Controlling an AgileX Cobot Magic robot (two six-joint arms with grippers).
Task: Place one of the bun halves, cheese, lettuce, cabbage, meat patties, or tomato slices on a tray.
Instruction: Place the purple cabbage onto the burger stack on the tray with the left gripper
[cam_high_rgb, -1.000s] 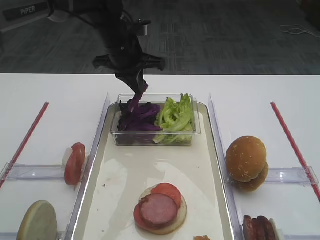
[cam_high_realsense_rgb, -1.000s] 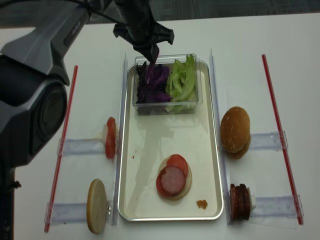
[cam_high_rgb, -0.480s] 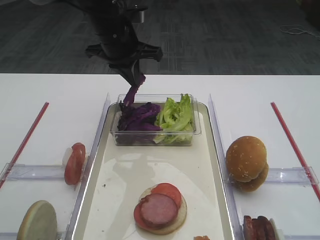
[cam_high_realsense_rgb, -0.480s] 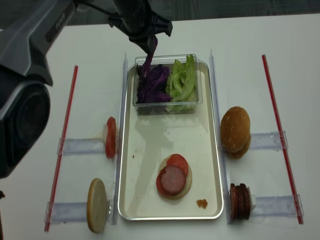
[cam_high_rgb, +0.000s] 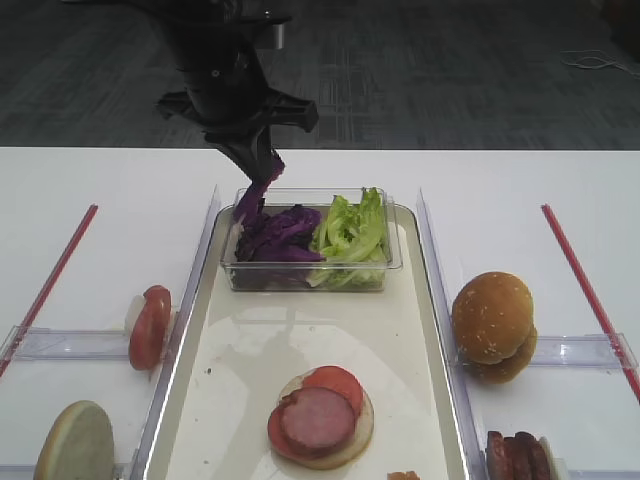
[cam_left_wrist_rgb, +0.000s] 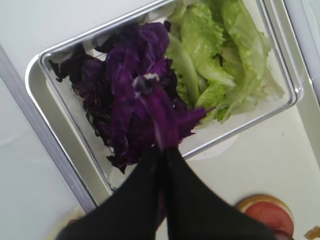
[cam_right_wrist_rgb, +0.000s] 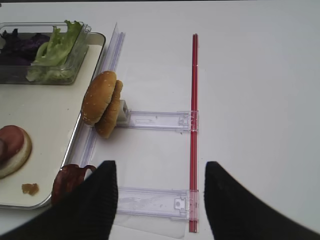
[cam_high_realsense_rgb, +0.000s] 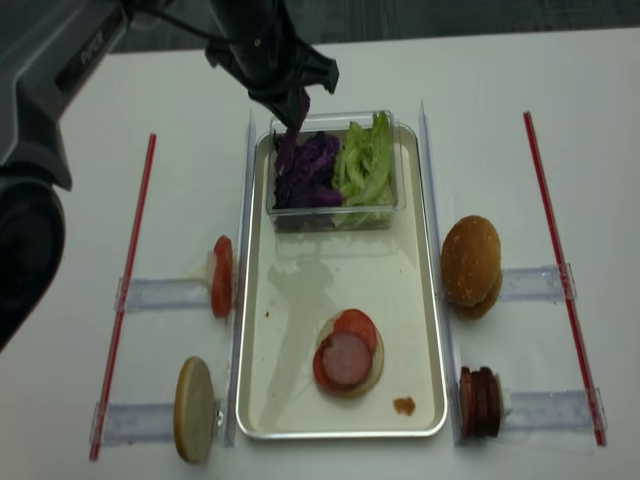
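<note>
My left gripper (cam_high_rgb: 262, 166) is shut on a long purple cabbage strip (cam_high_rgb: 254, 197), which dangles over the left end of the clear tub (cam_high_rgb: 390, 262). In the left wrist view the strip (cam_left_wrist_rgb: 156, 109) hangs from the pinched fingertips above the cabbage pile (cam_left_wrist_rgb: 115, 100) and lettuce (cam_left_wrist_rgb: 220, 55). The cream tray (cam_high_rgb: 300, 340) holds the tub and a bun half topped with tomato and a meat patty (cam_high_rgb: 318, 418). My right gripper (cam_right_wrist_rgb: 160, 167) is open and empty above the table, right of the tray.
A whole bun and meat patties (cam_high_rgb: 515, 455) stand in clear holders right of the tray. Tomato slices (cam_high_rgb: 150, 325) and a bun half (cam_high_rgb: 75, 440) stand on the left. Red strips (cam_high_rgb: 50, 280) (cam_high_rgb: 585, 285) flank both sides. A crumb (cam_high_realsense_rgb: 403, 406) lies on the tray.
My left gripper has risen a little and shifted left, drawing the cabbage strip up from the pile. The right gripper shows no change.
</note>
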